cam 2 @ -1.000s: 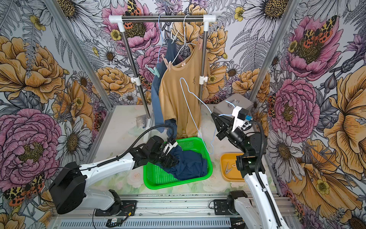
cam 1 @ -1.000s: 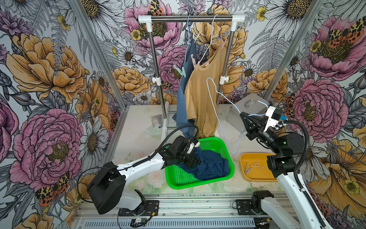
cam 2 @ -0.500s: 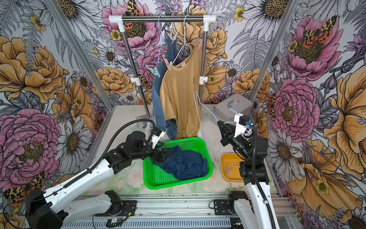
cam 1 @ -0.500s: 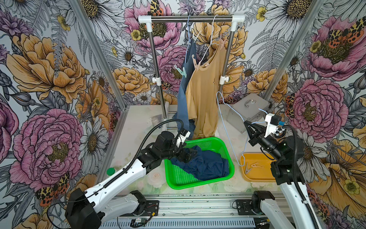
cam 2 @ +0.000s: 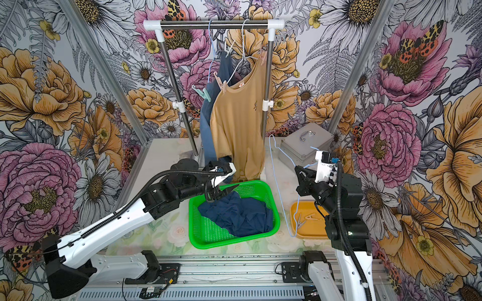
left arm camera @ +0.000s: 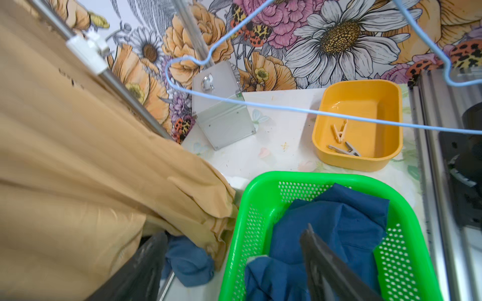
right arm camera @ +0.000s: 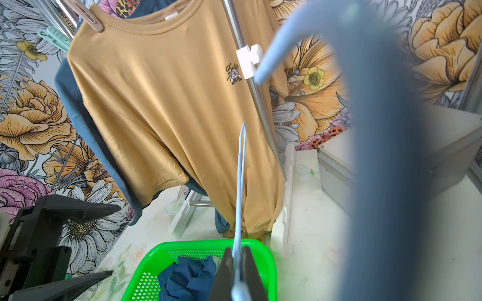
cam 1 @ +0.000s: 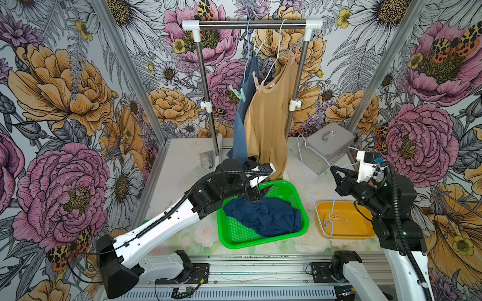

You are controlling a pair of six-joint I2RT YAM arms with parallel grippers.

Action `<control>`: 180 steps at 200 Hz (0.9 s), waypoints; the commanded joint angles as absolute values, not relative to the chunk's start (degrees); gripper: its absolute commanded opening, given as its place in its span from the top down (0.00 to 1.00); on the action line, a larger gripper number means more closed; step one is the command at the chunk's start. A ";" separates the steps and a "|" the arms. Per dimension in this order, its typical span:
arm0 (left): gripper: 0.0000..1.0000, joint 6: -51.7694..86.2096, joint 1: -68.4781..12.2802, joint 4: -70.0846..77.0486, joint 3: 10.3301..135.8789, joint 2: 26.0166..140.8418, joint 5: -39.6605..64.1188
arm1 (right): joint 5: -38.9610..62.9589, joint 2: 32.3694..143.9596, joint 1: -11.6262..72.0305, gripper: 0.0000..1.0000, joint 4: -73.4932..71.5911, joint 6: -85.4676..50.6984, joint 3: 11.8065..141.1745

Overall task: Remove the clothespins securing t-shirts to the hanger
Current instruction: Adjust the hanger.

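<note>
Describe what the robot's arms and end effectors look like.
The left arm and right arm have white shells with black joint housings and a ribbed black cable conduit alongside. Each wrist carries a white camera bracket. The left end effector and right end effector have flat, tapered black fingers.

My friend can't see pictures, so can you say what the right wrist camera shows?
The right gripper pinches a pale blue wire hanger. Behind it hangs a tan t-shirt with a pinkish clothespin on its shoulder, and a green basket in front holds a navy shirt.
</note>
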State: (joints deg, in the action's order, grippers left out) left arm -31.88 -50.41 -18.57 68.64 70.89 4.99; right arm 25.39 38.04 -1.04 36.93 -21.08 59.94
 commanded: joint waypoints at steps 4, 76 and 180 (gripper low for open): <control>0.20 -44.67 -50.74 -9.00 72.16 75.57 10.41 | 23.20 39.14 -0.12 1.00 43.48 -23.36 63.52; 0.51 -48.03 -52.19 -1.30 83.76 93.41 22.77 | 17.31 43.25 4.92 1.00 54.09 -21.77 68.51; 0.68 -50.52 -55.03 -1.15 88.47 101.43 26.63 | 14.05 52.56 14.03 1.00 54.32 -23.18 72.96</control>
